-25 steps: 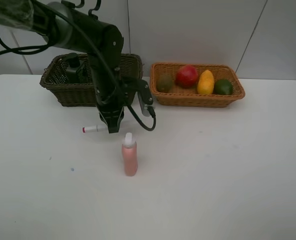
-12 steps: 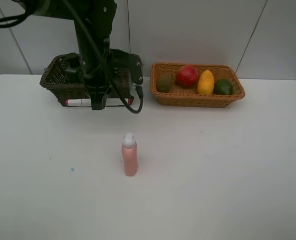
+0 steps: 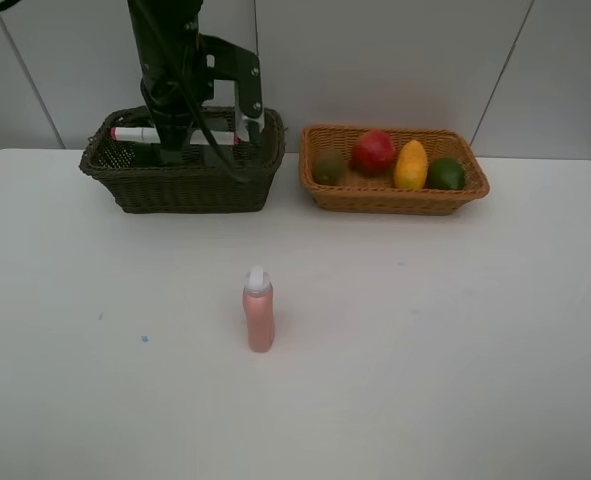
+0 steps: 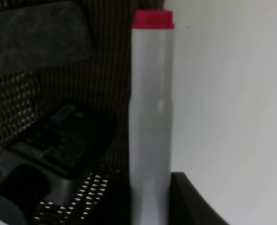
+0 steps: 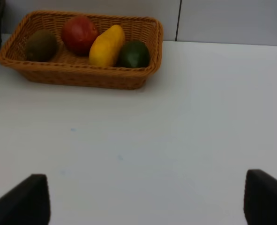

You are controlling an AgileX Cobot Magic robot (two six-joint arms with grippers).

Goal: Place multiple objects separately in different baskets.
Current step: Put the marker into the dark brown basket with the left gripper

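no text legible, no labels readable

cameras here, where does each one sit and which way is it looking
Exterior high: mounted high in front, looking down at the table, both baskets and the pink bottle; the left arm shows.
Left wrist: on the left arm, looking along the marker into the dark basket.
Right wrist: low over the table, facing the tan basket; open end effector tips show.
Shared: exterior and right wrist both show the fruit.
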